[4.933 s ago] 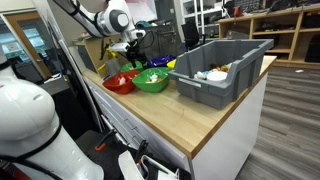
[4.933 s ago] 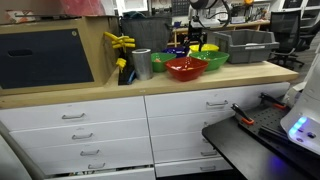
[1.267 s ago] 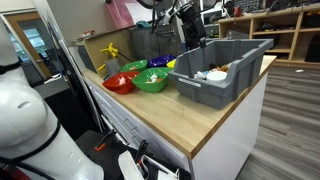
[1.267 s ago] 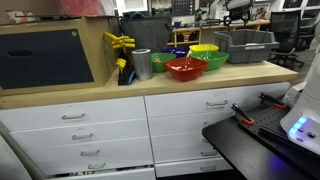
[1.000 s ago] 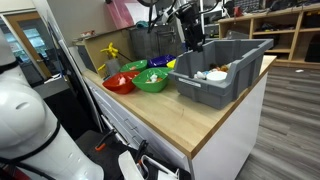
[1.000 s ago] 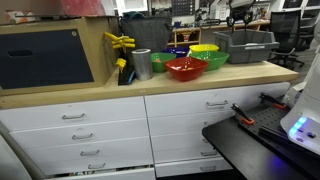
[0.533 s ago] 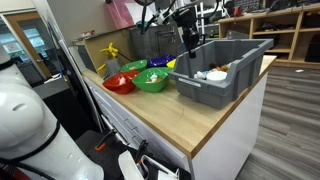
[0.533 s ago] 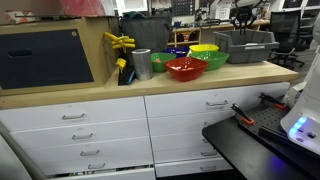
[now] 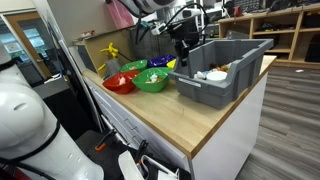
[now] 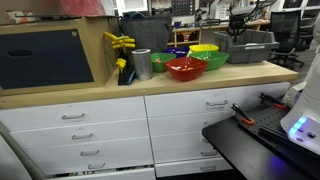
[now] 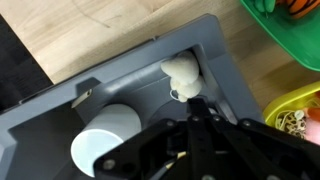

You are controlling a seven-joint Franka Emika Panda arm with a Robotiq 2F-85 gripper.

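— Where do the jaws stand?
— Over a corner of the grey bin [image 11: 110,85], pointing down into it. In both exterior views they hang at the end of the bin nearest the bowls.
— Released or clenched?
— Clenched. In the wrist view the two fingertips meet with no gap between them.
— What lies closest to them?
— A small cream lump [image 11: 182,72], at twelve o'clock from the tips and tucked into the bin's corner. It sits well below the tips; they do not touch it.
— Anything else in the bin?
— A white cup [image 11: 105,140], at about eight o'clock from the tips and apart from the lump.
— And outside it?
— The bin stands on the wooden table [image 11: 90,30]. Past the bin's wall there is a yellow bowl [image 11: 285,103] at three o'clock and a green bowl [image 11: 290,35] at one o'clock. In an exterior view a red bowl [image 10: 185,70] sits in front of those two, with a metal cup [image 10: 142,63] at its nine o'clock.
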